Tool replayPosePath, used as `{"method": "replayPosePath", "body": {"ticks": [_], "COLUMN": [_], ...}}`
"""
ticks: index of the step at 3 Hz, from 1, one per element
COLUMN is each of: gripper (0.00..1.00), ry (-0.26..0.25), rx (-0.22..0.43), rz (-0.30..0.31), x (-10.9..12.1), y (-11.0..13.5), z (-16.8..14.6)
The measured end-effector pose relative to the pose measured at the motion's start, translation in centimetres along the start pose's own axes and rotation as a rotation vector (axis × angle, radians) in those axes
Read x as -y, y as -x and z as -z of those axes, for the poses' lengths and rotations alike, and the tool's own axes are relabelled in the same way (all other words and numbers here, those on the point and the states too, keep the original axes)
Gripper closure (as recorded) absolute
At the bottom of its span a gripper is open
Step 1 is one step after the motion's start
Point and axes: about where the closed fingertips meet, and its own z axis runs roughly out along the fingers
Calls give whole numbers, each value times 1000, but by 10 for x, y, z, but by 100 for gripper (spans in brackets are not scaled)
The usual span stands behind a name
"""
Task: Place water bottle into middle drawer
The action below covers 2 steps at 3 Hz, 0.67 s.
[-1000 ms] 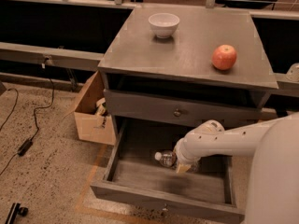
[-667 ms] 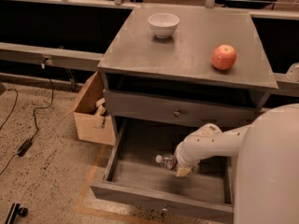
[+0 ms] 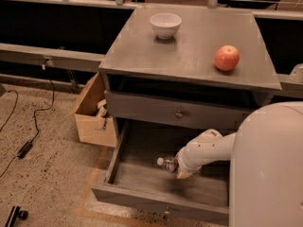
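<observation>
The water bottle [image 3: 168,164] is small and clear with a white cap. It lies level inside the open middle drawer [image 3: 156,196], cap pointing left, on the drawer floor near its middle. My gripper [image 3: 183,172] is down inside the drawer at the bottle's right end, mostly hidden behind my white wrist [image 3: 201,151]. The bottle's right half is hidden by the wrist. The bottle rests on the drawer floor and is not held.
A closed grey drawer panel with a round knob [image 3: 179,114] sits just above the open drawer. A white bowl [image 3: 165,24] and a red apple [image 3: 227,57] stand on the cabinet top. A cardboard box [image 3: 93,112] stands left of the cabinet. Cables lie on the floor at left.
My arm's bulk has spread a little further left across the right side of the view. The wrist and the bottle have stayed almost in the same spot in the drawer.
</observation>
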Motion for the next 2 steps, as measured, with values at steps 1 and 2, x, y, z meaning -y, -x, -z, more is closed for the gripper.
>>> {"method": "replayPosePath", "body": {"ticks": [1, 2], "gripper": [12, 0], "ry": [-2, -17], "rx": [5, 30], "rz": [-20, -50], "x": [-3, -6], "y": [1, 5], "z": [-3, 3]}}
